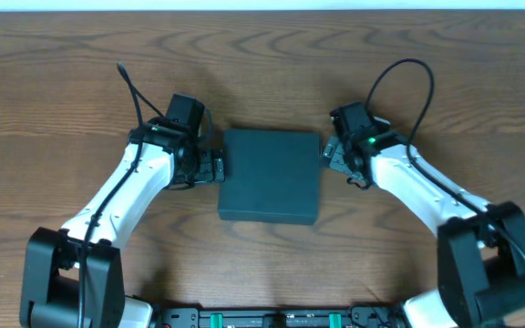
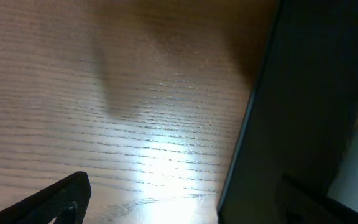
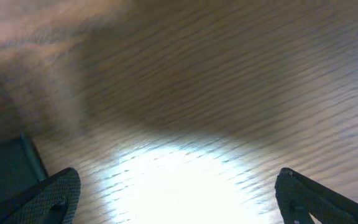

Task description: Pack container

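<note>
**A:** What is the biggest thing there?

**B:** The wooden table [image 1: 262, 55], brown with a strong grain. It spreads out on every side of the container [image 1: 270, 175], which lies flat on it.

**A:** And the arms?

**B:** The left arm [image 1: 121, 196] reaches in from the near left of the container and the right arm [image 1: 427, 187] from its near right. Both are white with black joints.

**A:** Where exactly does the container sit?

**B:** Between the two wrists, with its lid down flat and closed. It is square, matte and dark teal-black.

**A:** Now the claws. Take the left one first.

**B:** The left gripper [image 1: 215, 167] is right at the container's left edge. From overhead I cannot tell whether it touches. Its own camera shows the fingers [image 2: 61, 198] spread wide. One is over bare wood beside the container. The other is a dark shape low against the container's side and hard to make out. The container's edge runs between them, and they are clamped on nothing.

**A:** And the right one?

**B:** The right gripper [image 1: 328, 155] is at the container's right edge, toward the far corner. Again I cannot tell from above whether it touches. Its wrist view shows both fingers far apart, with only brightly lit wood between them. A corner of the container shows just beside one finger. That claw is gaping and holds nothing.
</note>
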Motion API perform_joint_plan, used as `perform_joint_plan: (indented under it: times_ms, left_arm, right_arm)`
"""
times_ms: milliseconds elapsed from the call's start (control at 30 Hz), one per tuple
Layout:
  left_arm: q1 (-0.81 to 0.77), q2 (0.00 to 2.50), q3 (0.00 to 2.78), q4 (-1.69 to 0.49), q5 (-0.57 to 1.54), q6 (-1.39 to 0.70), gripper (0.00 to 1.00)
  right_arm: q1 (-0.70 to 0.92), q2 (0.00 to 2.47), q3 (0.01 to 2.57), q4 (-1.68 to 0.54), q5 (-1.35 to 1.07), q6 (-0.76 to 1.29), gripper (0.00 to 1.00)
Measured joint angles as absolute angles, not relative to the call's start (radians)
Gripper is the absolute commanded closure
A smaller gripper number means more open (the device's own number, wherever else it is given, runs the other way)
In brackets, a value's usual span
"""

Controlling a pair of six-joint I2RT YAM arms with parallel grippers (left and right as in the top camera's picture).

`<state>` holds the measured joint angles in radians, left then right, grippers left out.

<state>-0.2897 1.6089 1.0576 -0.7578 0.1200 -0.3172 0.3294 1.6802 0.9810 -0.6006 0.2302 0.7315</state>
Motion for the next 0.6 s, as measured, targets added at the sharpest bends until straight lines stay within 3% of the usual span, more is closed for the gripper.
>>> perform_joint_plan:
  times_ms: [233, 600]
  left_arm:
    - [-0.290, 1.608, 1.058, -0.758, 0.121, -0.317, 0.05]
    - [-0.290, 1.602, 1.058, -0.752, 0.078, -0.318, 0.05]
  right_arm:
    - [0.252, 1.617, 0.981, -0.586, 0.220, 0.695, 0.01]
    - [0.291, 1.617, 0.981, -0.462, 0.165, 0.691, 0.01]
